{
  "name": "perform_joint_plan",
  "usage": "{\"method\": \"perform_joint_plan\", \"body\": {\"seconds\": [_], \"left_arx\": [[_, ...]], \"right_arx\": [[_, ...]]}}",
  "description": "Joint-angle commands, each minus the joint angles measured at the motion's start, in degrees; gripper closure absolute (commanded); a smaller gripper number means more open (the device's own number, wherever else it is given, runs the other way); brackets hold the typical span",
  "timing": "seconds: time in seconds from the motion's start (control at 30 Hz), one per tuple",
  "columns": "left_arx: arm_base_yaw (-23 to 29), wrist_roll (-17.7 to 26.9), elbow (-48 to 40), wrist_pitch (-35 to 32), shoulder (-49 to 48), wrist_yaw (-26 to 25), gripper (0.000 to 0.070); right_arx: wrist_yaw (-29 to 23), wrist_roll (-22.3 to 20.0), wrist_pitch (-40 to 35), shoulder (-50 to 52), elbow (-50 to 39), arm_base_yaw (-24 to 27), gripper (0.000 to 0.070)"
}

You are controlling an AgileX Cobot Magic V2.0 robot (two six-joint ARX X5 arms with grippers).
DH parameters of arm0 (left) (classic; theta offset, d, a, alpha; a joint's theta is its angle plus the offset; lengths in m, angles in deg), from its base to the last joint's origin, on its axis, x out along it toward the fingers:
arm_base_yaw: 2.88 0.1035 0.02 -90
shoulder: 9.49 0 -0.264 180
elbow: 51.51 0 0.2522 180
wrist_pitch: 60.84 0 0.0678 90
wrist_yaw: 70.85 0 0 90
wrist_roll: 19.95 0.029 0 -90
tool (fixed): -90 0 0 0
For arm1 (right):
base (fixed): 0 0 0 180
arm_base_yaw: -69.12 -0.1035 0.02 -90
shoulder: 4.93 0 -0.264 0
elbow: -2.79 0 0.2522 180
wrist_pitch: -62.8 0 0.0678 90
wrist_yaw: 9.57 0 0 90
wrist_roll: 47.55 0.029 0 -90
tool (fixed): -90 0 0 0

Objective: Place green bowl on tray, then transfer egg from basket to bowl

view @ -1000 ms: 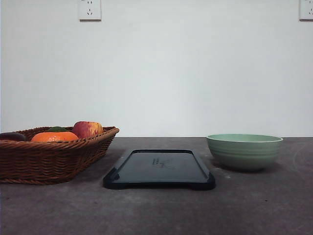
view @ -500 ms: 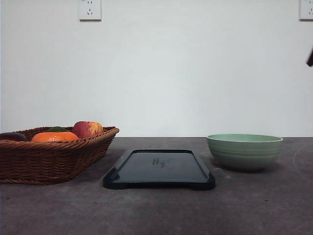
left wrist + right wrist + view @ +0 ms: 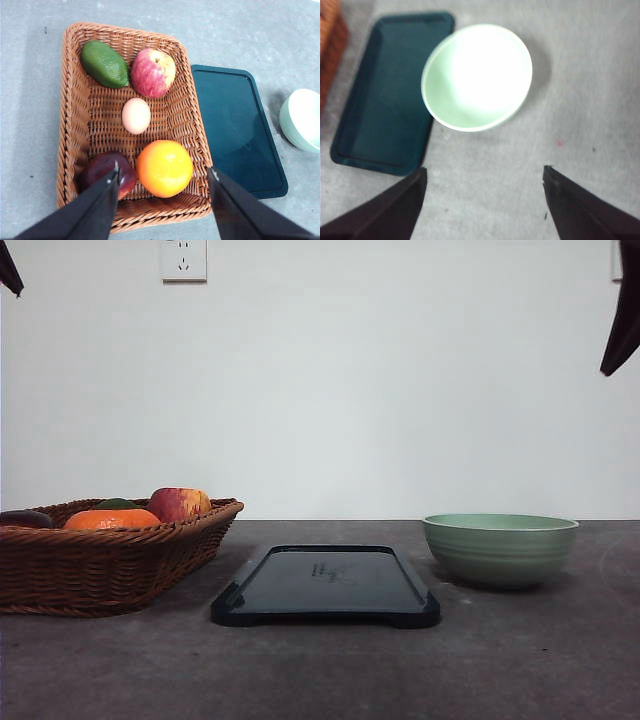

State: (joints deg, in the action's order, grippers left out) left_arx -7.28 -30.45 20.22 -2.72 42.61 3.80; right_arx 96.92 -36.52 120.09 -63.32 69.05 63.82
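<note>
The green bowl (image 3: 499,549) stands empty on the table to the right of the dark tray (image 3: 326,585), which is bare. It also shows as the green bowl (image 3: 477,77) beside the tray (image 3: 385,95) under my right gripper (image 3: 485,177), open and high above it. The wicker basket (image 3: 105,555) sits at the left. Inside the basket (image 3: 75,125) lies a pale egg (image 3: 136,115) in the middle. My left gripper (image 3: 164,177) hovers open high over the basket. In the front view a tip of the left fingers (image 3: 9,268) and the right fingers (image 3: 622,325) show at the top corners.
Around the egg lie a green avocado (image 3: 105,64), a red apple (image 3: 153,72), an orange (image 3: 164,168) and a dark red fruit (image 3: 102,172). Grey tabletop (image 3: 320,670) stretches in front of the tray. A white wall stands behind.
Both arms have come down into the front view's top corners; the right finger shows much more than half a second ago. Bowl, tray and basket have not moved.
</note>
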Motion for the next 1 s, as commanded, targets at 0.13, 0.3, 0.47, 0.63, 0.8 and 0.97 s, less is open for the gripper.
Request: {"method": "perform_joint_plan", "body": {"seconds": [0.13,0.3,0.47,0.63,0.8,0.97], "left_arx": [[-0.1,0.3,1.3,-0.7,0.3,-0.3,0.035],[-0.1,0.3,1.3,-0.7,0.3,-0.3,0.035],[-0.1,0.4,1.3,-0.8,0.3,-0.3,0.035],[-0.1,0.4,1.3,-1.7,0.3,-0.1,0.035],[-0.1,0.4,1.3,-3.4,0.3,-0.1,0.035],[-0.1,0.4,1.3,-3.6,0.3,-0.1,0.035]], "right_arx": [[-0.5,-0.6,2.2,-11.3,8.2,-0.2,0.0248],[-0.5,-2.1,2.2,-20.3,13.6,-0.2,0.0249],[-0.5,-3.8,2.4,-28.9,19.4,-0.1,0.025],[-1.6,-4.3,4.2,-36.5,26.0,-0.1,0.025],[-3.5,-4.7,5.9,-42.0,30.1,-0.1,0.025],[-3.5,-5.7,6.8,-45.0,30.4,-0.1,0.0312]]}}
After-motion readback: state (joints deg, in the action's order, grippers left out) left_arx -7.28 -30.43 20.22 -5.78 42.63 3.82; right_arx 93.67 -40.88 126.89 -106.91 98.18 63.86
